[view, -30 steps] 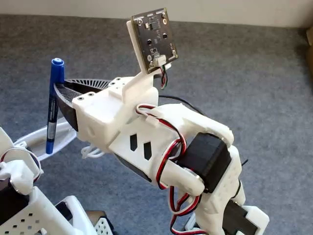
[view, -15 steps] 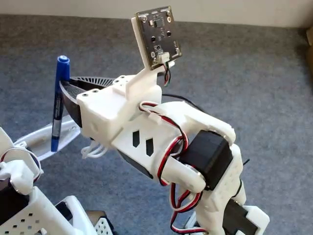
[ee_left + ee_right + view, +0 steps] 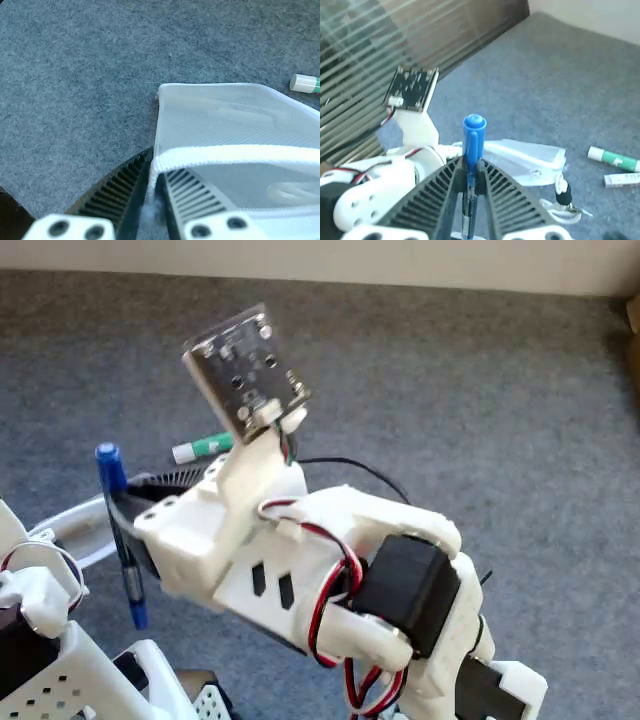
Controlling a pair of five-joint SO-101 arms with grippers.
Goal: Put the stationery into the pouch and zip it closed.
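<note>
My right gripper (image 3: pixel 127 508) is shut on an upright blue pen (image 3: pixel 113 480), cap upward, just above the white mesh pouch (image 3: pixel 66 527). In the right wrist view the pen (image 3: pixel 472 132) stands between the black ribbed jaws of the right gripper (image 3: pixel 470 167), with the pouch (image 3: pixel 530 155) beyond it. My left gripper (image 3: pixel 152 172) is shut on the pouch's (image 3: pixel 225 115) rim and holds its mouth up. A green-and-white glue stick (image 3: pixel 205 448) lies on the carpet past the pouch, and the glue stick (image 3: pixel 612 157) lies beside another small white item (image 3: pixel 622 178).
Grey carpet (image 3: pixel 480 390) covers the whole work surface, with free room to the right and far side. The left arm's white body (image 3: pixel 40 640) sits at the near left corner. A wall base (image 3: pixel 400 260) runs along the far edge.
My right arm has swung the pen nearer and lower, over the pouch. Its wrist camera board has tilted left, which uncovered the glue stick behind it.
</note>
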